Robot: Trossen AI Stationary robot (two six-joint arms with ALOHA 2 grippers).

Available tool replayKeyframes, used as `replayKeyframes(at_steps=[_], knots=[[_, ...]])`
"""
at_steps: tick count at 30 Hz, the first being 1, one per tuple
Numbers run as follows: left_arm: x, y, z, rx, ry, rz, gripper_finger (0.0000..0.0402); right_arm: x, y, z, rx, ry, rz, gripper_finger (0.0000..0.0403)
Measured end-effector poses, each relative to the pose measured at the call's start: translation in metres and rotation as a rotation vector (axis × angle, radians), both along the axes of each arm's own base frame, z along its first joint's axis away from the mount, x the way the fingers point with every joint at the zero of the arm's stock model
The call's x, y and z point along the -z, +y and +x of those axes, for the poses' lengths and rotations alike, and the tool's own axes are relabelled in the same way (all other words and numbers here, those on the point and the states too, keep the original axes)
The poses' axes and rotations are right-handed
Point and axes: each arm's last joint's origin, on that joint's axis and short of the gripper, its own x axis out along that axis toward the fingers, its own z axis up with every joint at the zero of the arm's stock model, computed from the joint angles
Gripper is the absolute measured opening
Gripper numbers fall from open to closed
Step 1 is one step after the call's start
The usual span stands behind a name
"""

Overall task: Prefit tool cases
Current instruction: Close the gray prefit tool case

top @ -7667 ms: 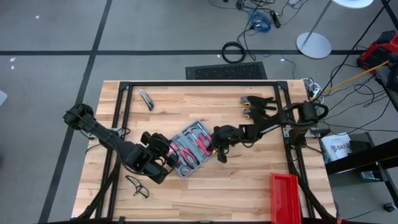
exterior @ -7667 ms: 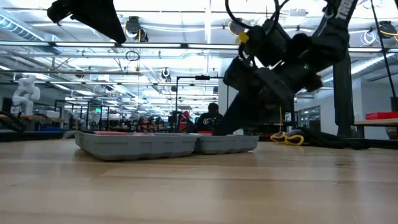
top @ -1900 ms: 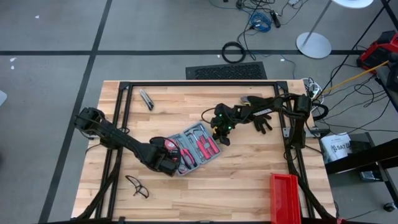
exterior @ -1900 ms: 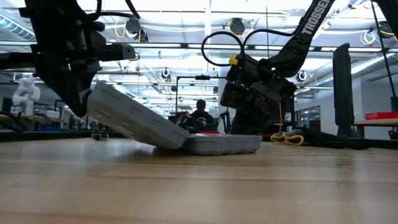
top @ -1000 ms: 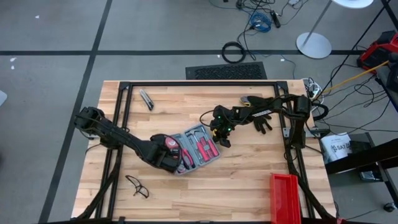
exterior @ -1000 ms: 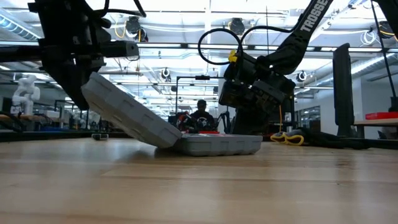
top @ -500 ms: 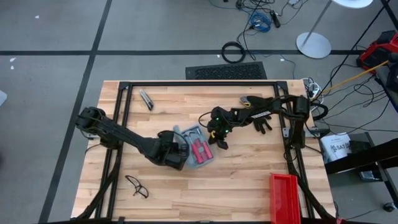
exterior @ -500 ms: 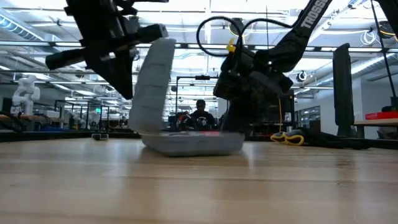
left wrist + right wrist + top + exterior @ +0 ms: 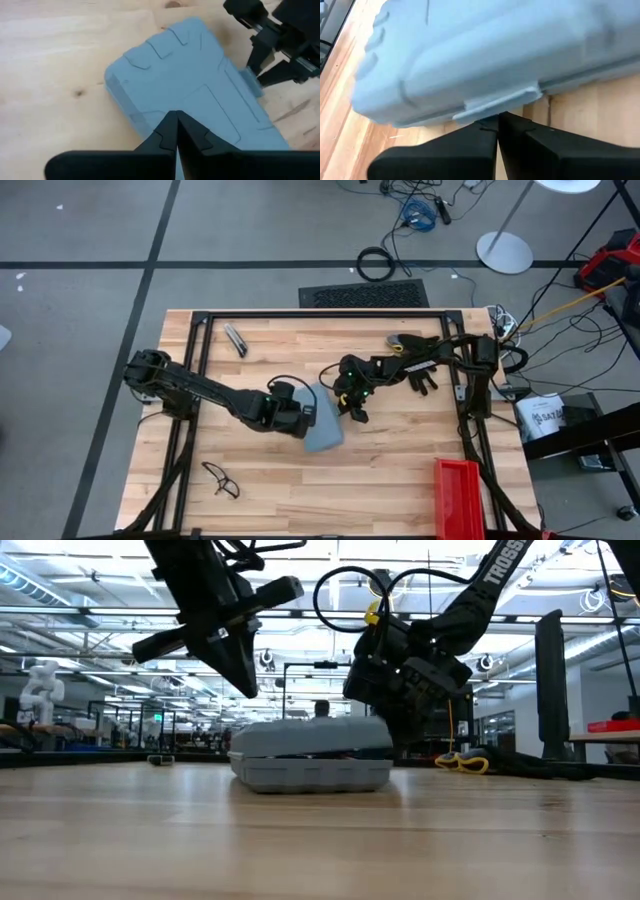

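Note:
The blue-grey tool case (image 9: pixel 323 430) lies on the table with its lid down on the base; the low view shows a thin gap with red in it (image 9: pixel 300 753). My left gripper (image 9: pixel 176 117) is shut and hangs a little above the lid (image 9: pixel 190 80), near the case's left side. In the low view its fingertips (image 9: pixel 248 688) stand clear of the lid. My right gripper (image 9: pixel 498 119) is shut at the case's far right long side, by a latch tab. My right gripper's shut fingertips (image 9: pixel 490 125) stand right at the latch tab (image 9: pixel 500 102) on the case's long side, slanting down from the table's right. I cannot tell whether they touch the tab.
A red bin (image 9: pixel 458 495) stands at the near right edge. Safety glasses (image 9: pixel 220 478) lie near left, and a knife (image 9: pixel 236 338) lies far left. Dark gloves (image 9: pixel 408 342) lie under the right arm. A black frame (image 9: pixel 195 370) rims the table.
My left gripper, shut, has gone down and toward the table's right, turning as it went. The lid, tilted open a second ago, stood upright and then folded over onto the base. The base has stayed on the table.

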Motion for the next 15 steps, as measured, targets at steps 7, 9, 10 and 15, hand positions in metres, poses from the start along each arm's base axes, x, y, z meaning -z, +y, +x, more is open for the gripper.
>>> replayKeyframes(at_steps=[7,9,10,15], knots=[[-0.001,0.005,0.005,0.029,-0.016,-0.004,0.0008,0.000,0.000,-0.001,0.000,0.004,0.001,0.0000],[-0.001,0.007,0.006,0.042,-0.022,0.004,0.0008,0.001,0.000,-0.001,0.001,0.005,0.002,0.0000],[-0.002,0.009,0.008,0.052,-0.033,0.008,0.0008,0.001,0.000,-0.001,0.001,0.005,0.002,0.0000],[0.003,0.018,0.022,0.112,-0.059,0.015,0.0008,0.002,-0.001,-0.002,0.015,0.019,-0.013,0.0000]])
